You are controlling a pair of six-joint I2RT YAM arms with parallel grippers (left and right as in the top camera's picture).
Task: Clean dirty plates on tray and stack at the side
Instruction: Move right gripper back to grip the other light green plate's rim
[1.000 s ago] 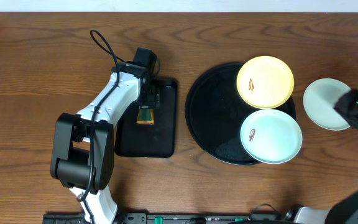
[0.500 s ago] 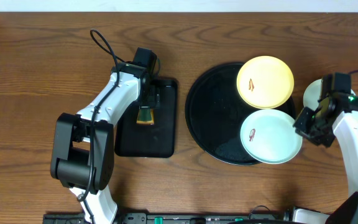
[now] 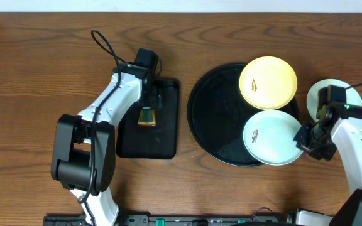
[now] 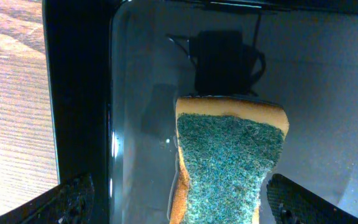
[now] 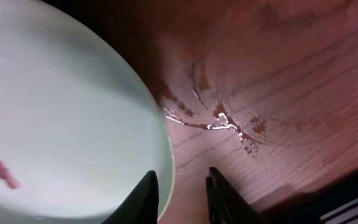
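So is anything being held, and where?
Left gripper, open over the sponge, holds nothing. Right gripper straddles the rim of a mint plate; grip cannot be told.

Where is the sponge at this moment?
Overhead view, left of centre: the sponge lies in the rectangular black tray, left of the round tray, between the open jaws of the left gripper.

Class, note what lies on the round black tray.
A yellow plate and a pale mint plate, both smeared reddish-brown, on the tray; whatever lies beneath them is covered.
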